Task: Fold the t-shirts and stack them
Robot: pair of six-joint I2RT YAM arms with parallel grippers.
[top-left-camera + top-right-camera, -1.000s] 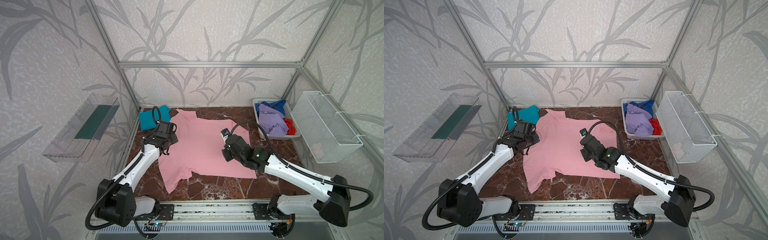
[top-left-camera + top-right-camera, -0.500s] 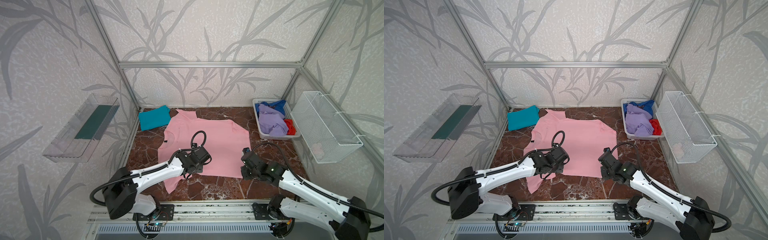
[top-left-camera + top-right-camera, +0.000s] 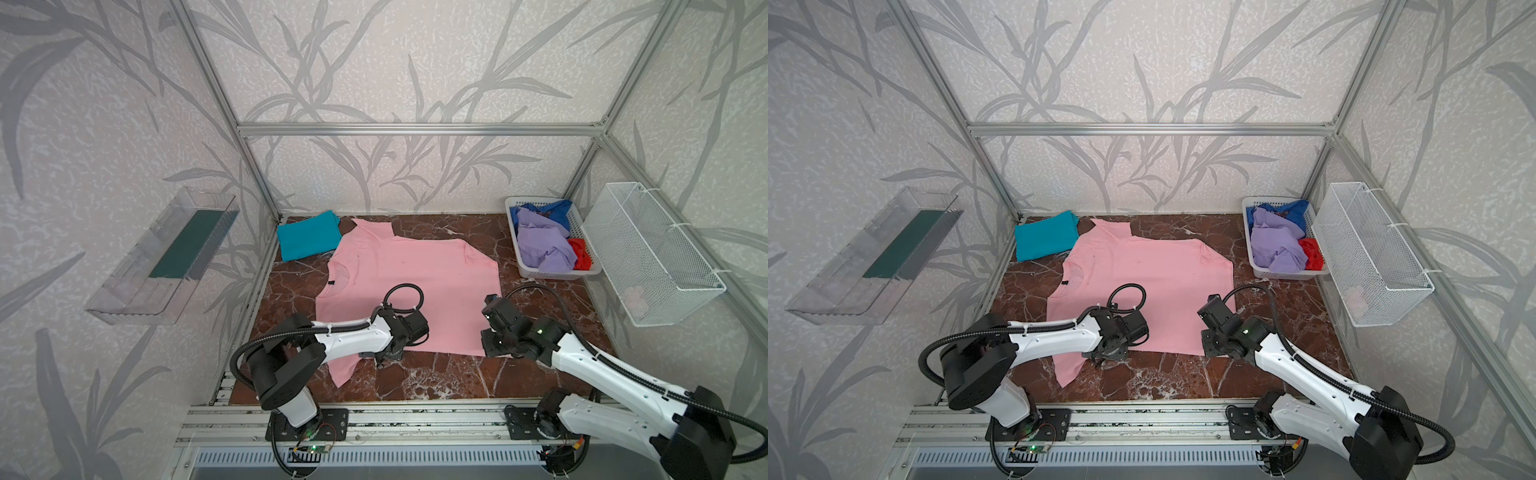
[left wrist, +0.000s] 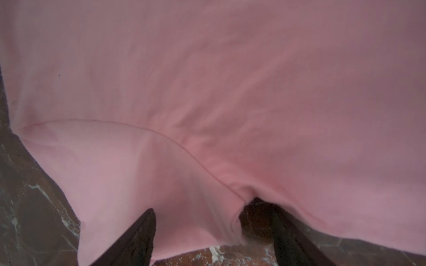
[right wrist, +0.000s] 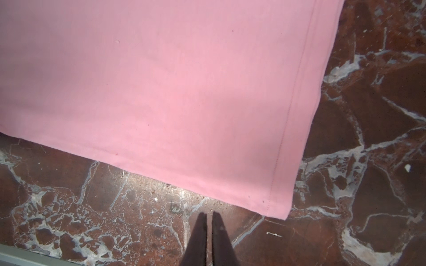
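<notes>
Five t-shirts: pink (image 3: 407,266), teal (image 3: 307,239), lavender (image 3: 540,245), blue (image 3: 557,208), red (image 3: 579,254). One plastic basket (image 3: 552,275), one wire basket (image 3: 648,257), one clear tray (image 3: 137,293).

Pink t-shirt (image 5: 161,92) corner flat on marble table (image 5: 368,138) — right end effector (image 5: 209,217) closed, just beside it.

Twin white-shelled robot arms fill both top views, the left arm (image 3: 349,338) at 7 o'clock and the right arm (image 3: 602,370) at 5 o'clock, each with bulky black joint housings (image 3: 286,370) and a ribbed black cable (image 3: 345,326) tied along its length. Small dark screw heads dot the white shells, and a green light (image 3: 539,331) glows on the right arm's black wrist. The left gripper (image 4: 211,208) and right gripper (image 5: 208,214) end in dark, tapering fingers.
</notes>
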